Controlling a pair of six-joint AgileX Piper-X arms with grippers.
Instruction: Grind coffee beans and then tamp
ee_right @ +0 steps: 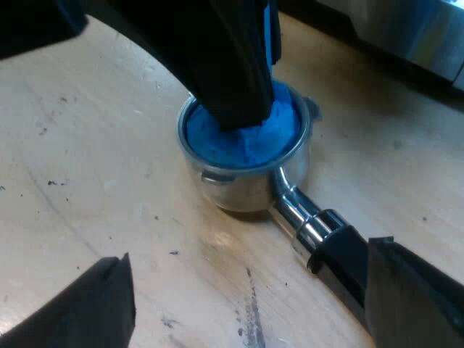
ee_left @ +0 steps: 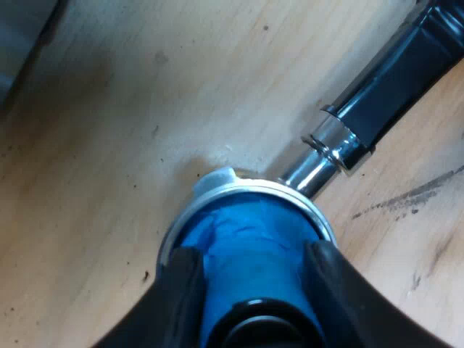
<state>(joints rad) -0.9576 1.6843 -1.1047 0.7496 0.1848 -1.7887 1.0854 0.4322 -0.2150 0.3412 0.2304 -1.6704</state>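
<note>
The metal holder (ee_left: 217, 185) lies on the wooden table with the blue tamper (ee_left: 246, 239) standing in its basket. My left gripper (ee_left: 254, 254) is shut on the blue tamper, one black finger on each side of it. The holder's dark handle (ee_left: 391, 80) points away across the wood. From the right wrist, the tamper (ee_right: 246, 141) fills the holder (ee_right: 246, 190), and the left gripper (ee_right: 232, 80) comes down onto it from above. My right gripper (ee_right: 250, 290) is open, low over the table, and the handle (ee_right: 341, 261) runs close to one of its fingers (ee_right: 413, 290).
The wooden table (ee_right: 109, 181) carries dark scuffs and specks around the holder. A metal machine body (ee_right: 413, 29) stands just beyond the holder. A grey edge (ee_left: 22, 36) borders the wood some way from the basket.
</note>
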